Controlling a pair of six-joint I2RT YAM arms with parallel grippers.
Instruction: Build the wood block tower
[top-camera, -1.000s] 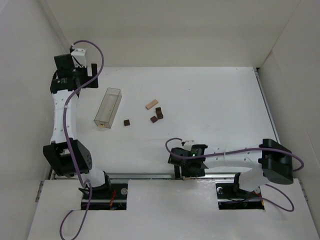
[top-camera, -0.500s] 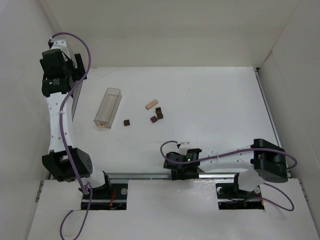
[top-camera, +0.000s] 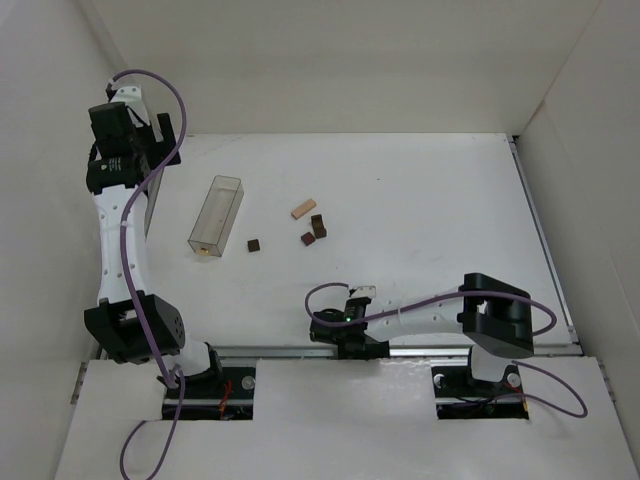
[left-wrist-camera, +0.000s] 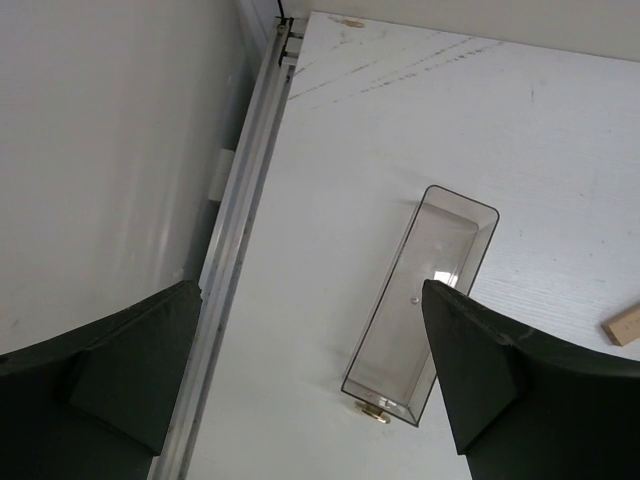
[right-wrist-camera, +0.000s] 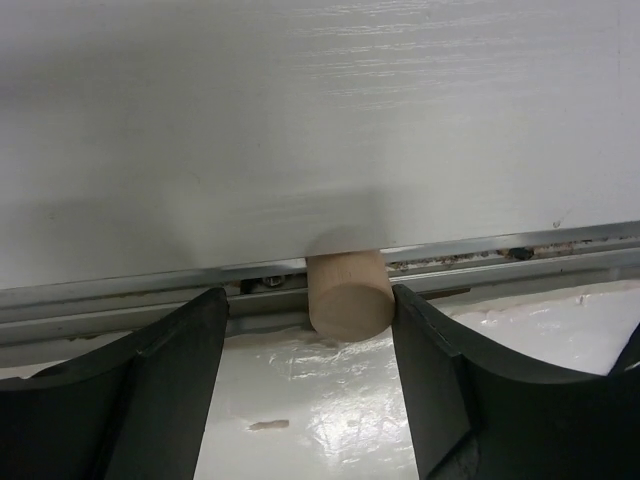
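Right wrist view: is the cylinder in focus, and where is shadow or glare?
In the right wrist view the pale cylinder is fairly sharp, the near end effector fingers are soft, a faint shadow lies above it, and the glossy surface below shines. In the left wrist view the clear box shows one small glint.

Pale beige cylinder (right-wrist-camera: 348, 292): short, standing upright with a round end face toward my wrist camera. It sits by the metal rail (right-wrist-camera: 120, 300), between the parted fingers of my right gripper (right-wrist-camera: 310, 305). Tan slab (top-camera: 303, 210): flat, mid-table, set at an angle. Lone dark cube (top-camera: 254, 244): well left of the slab, nearer me. Second dark cube (top-camera: 308, 238): just beside a taller dark piece (top-camera: 318, 226), near the slab.
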